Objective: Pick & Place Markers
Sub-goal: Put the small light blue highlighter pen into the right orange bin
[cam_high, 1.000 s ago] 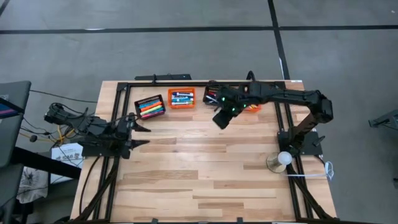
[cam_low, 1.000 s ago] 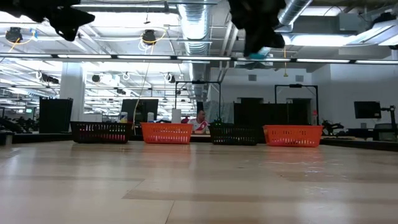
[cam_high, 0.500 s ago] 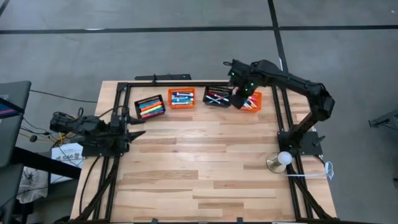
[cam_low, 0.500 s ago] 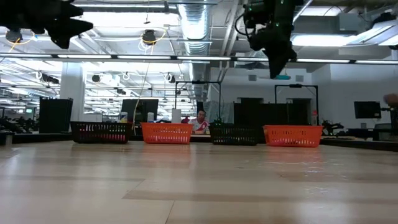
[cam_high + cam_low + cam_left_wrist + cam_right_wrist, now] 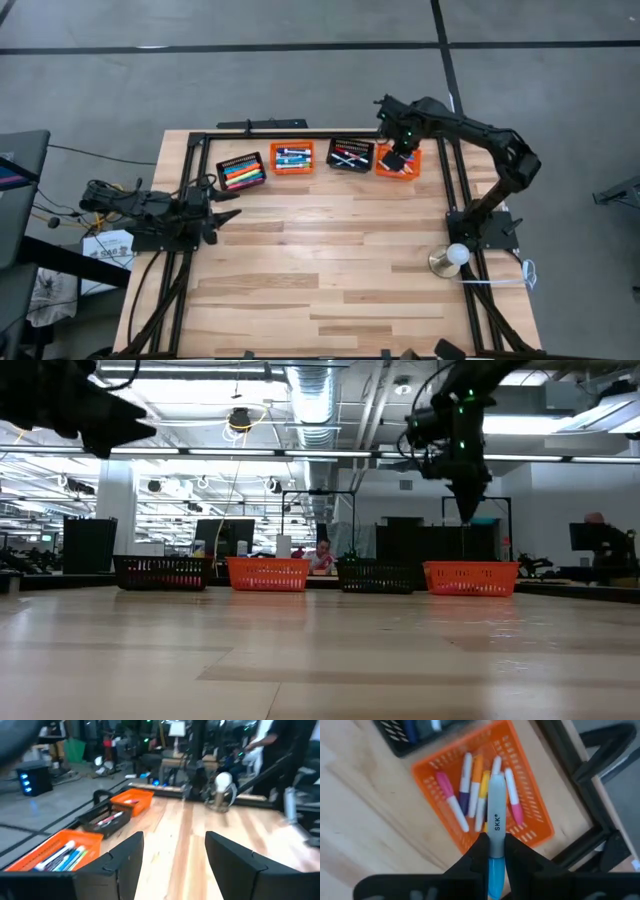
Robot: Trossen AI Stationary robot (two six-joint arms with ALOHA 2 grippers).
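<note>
Four small slatted baskets stand in a row along the table's far edge: black [image 5: 241, 171], orange [image 5: 292, 157], black [image 5: 351, 155], orange [image 5: 398, 162]. All hold markers. My right gripper [image 5: 395, 158] hangs above the rightmost orange basket [image 5: 485, 800], pointing down, shut on a marker [image 5: 495, 815] with a grey-white barrel and a blue cap. Several pink, orange, yellow, purple and white markers [image 5: 470, 795] lie in that basket. My left gripper [image 5: 228, 213] is at the table's left edge, level and open, with nothing between its fingers [image 5: 127, 855]. My right gripper pinches the marker between its two fingers [image 5: 479, 851], on the barrel right beside the blue cap [image 5: 495, 870]. The fingers come from above, pointing down. The grey-white barrel [image 5: 495, 820] reaches out past the fingertips, lifted clear above the markers in the orange basket.
A black metal frame [image 5: 300, 133] runs along the table's far edge and both sides. A round white lamp on a stand [image 5: 455, 256] is at the right edge. Bare wood [image 5: 330, 260] stretches from the baskets to the near edge. People show in the room beyond.
My right gripper has carried the marker toward the table's right and far edges, from near the right black basket to above the rightmost orange basket. It has sunk a little and turned to point down. My left gripper has sunk a little.
</note>
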